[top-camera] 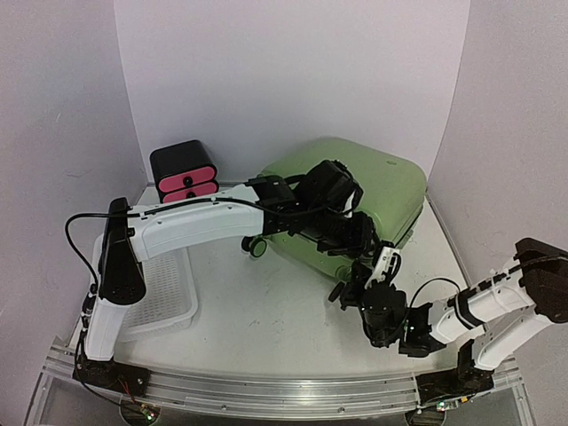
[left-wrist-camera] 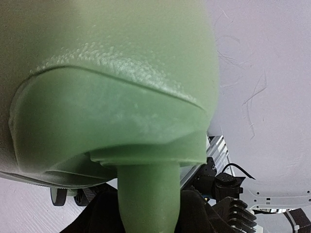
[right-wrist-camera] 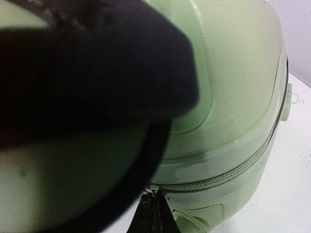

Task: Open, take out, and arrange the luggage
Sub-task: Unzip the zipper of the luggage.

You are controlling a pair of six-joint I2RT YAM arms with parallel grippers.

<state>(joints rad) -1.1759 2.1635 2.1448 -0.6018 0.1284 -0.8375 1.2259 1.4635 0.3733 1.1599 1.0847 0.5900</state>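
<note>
1. The green suitcase lies on its side at the back of the white counter, right of centre. It is the biggest thing there.
2. Its black wheels point toward the left and the near side. Its rounded shell rises toward the back wall.
3. A zipper runs around the shell. In the right wrist view the stretch that shows is zipped.
4. The left arm reaches across from the left. Its left end effector is down against the near face of the suitcase.
5. In the left wrist view a green stem juts from the shell with dark parts on either side. I cannot tell whether that end effector is open or gripping.
6. The right arm comes in from the near right, and the right end effector is closed. Its tips meet right at the near end of the zipper seam. I cannot tell whether the pull is pinched between them.
7. A blurred dark shape fills the upper left of the right wrist view; what it is does not show.
8. A black drawer box with pink fronts stands at the back, left of the suitcase and apart from it.
9. A white perforated basket sits on the left side of the counter, under the left arm.
</note>
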